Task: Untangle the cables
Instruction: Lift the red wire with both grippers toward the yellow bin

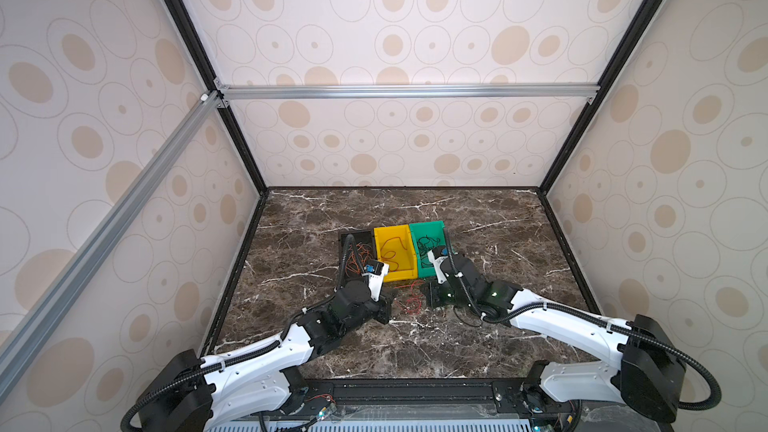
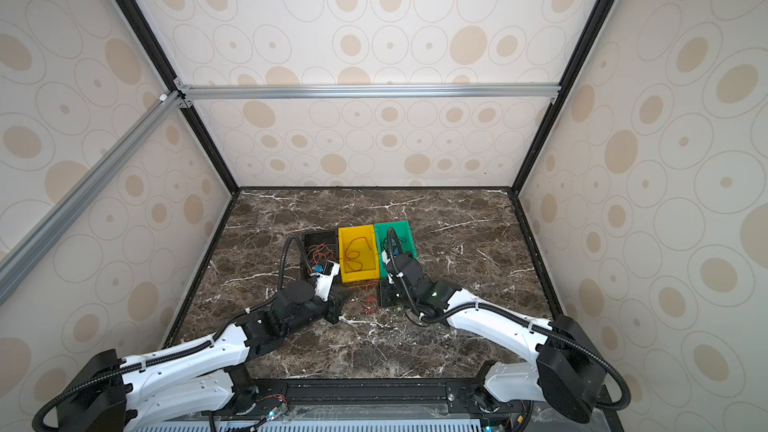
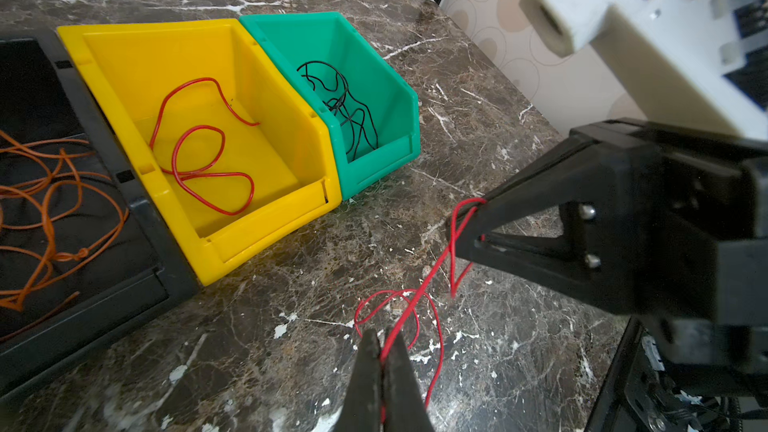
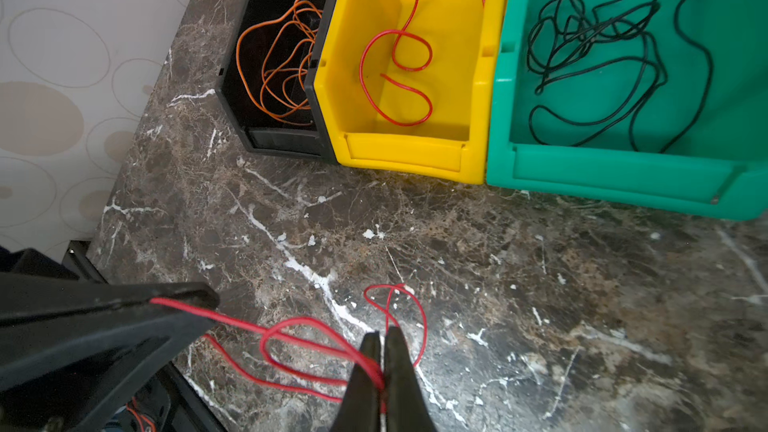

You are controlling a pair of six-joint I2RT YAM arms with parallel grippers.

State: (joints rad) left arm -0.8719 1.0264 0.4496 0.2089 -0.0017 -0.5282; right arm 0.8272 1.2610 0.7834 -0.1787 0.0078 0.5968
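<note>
A loose red cable (image 1: 409, 303) (image 3: 419, 297) (image 4: 245, 324) lies looped on the marble table in front of the bins, strung between my two grippers. My left gripper (image 3: 382, 336) (image 1: 388, 309) is shut on one stretch of it. My right gripper (image 4: 383, 332) (image 1: 430, 297) is shut on another stretch, a hand's width to the right. Both hover low over the table. Other cables lie sorted: orange ones (image 3: 50, 226) in the black bin, a red one (image 3: 208, 175) in the yellow bin, black ones (image 3: 345, 97) in the green bin.
Three bins stand side by side just behind the grippers: black bin (image 3: 141, 218), yellow bin (image 3: 249, 238), green bin (image 3: 378, 168). Patterned walls enclose the table on the left, back and right.
</note>
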